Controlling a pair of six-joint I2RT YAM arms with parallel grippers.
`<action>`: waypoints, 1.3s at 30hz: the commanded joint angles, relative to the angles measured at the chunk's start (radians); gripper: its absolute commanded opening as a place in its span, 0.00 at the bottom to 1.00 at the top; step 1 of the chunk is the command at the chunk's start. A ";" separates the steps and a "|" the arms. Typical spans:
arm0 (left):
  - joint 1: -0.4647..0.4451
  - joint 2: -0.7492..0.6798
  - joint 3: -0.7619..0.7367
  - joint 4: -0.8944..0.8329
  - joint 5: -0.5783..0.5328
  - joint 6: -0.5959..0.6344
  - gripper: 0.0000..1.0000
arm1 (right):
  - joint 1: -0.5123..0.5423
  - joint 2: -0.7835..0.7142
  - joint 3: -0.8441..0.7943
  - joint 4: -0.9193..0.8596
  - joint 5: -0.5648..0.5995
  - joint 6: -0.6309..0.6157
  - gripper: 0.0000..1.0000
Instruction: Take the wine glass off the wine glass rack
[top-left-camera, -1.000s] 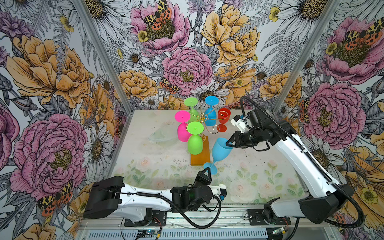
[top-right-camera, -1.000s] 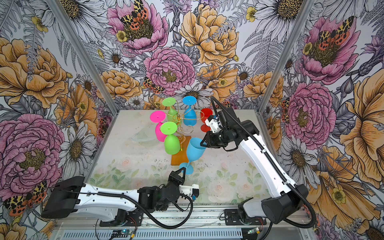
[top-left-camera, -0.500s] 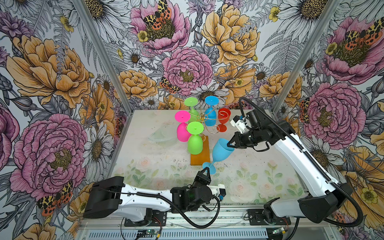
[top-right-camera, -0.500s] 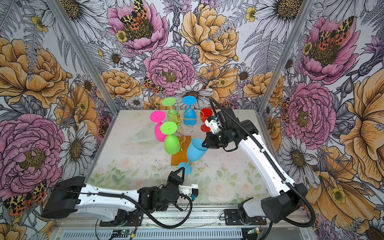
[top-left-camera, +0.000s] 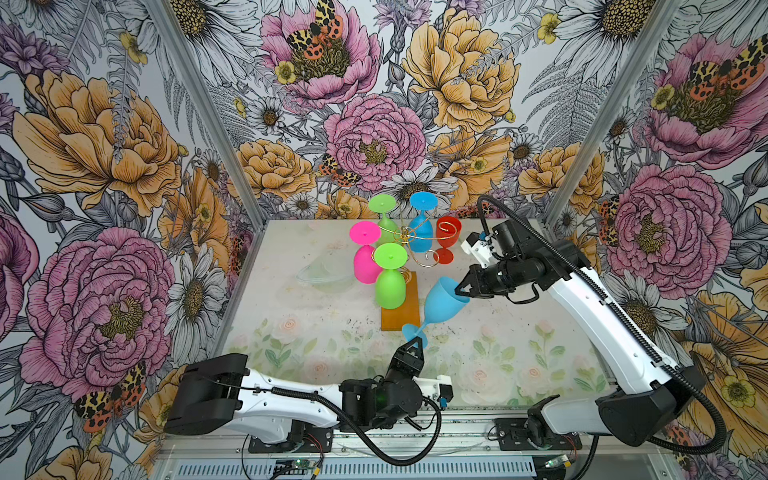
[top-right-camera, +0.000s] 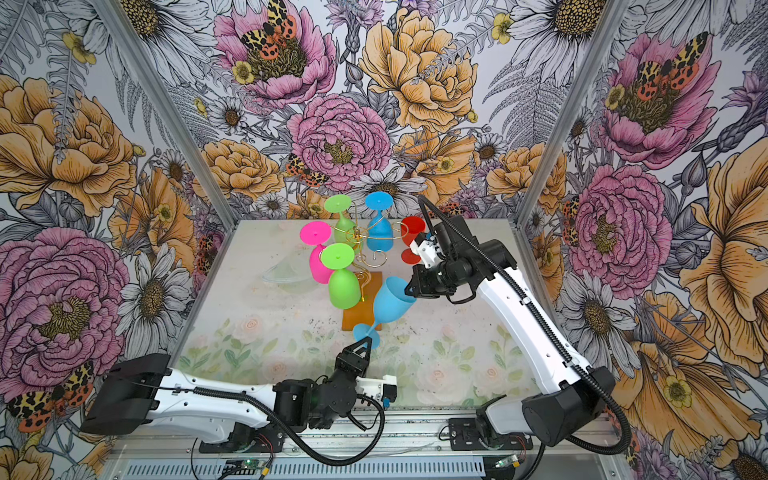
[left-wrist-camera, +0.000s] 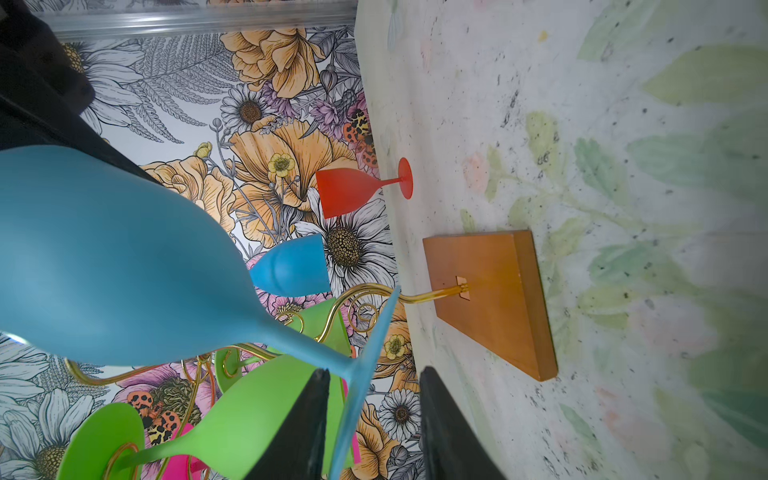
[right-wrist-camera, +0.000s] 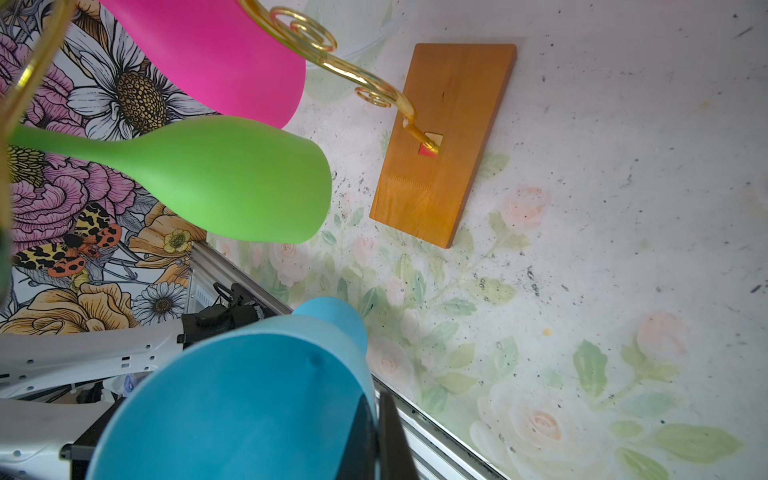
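The wine glass (top-left-camera: 442, 301) (top-right-camera: 390, 303) in play is light blue and hangs tilted in the air, off the wine glass rack (top-left-camera: 409, 239), in front of the rack's amber base (top-left-camera: 399, 309). My right gripper (top-left-camera: 463, 289) (right-wrist-camera: 376, 399) is shut on its rim, one finger inside the bowl (right-wrist-camera: 249, 395). My left gripper (top-left-camera: 415, 343) (left-wrist-camera: 372, 374) is open. The glass's foot (left-wrist-camera: 365, 374) stands edge-on between its fingers, close to one and apart from the other.
A pink glass (top-left-camera: 365, 257), two green ones (top-left-camera: 390, 282) (top-left-camera: 384, 214) and a blue one (top-left-camera: 422, 228) hang upside down on the gold arms. A red glass (top-left-camera: 446, 241) stands on the table behind. A clear dish (top-left-camera: 324, 272) lies left of the rack.
My left gripper's jaws have opened off the blue glass's foot. The right gripper has closed tight on the rim. The glass has hardly moved.
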 joint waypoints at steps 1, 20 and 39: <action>-0.016 -0.037 -0.011 0.017 0.014 -0.055 0.43 | -0.013 -0.002 0.032 0.013 0.019 -0.016 0.00; -0.014 -0.277 0.140 -0.450 -0.050 -0.918 0.92 | -0.096 -0.031 -0.014 0.006 0.392 -0.101 0.00; 0.129 -0.434 0.186 -0.735 0.105 -1.388 0.97 | -0.140 0.118 0.026 0.175 0.687 -0.127 0.00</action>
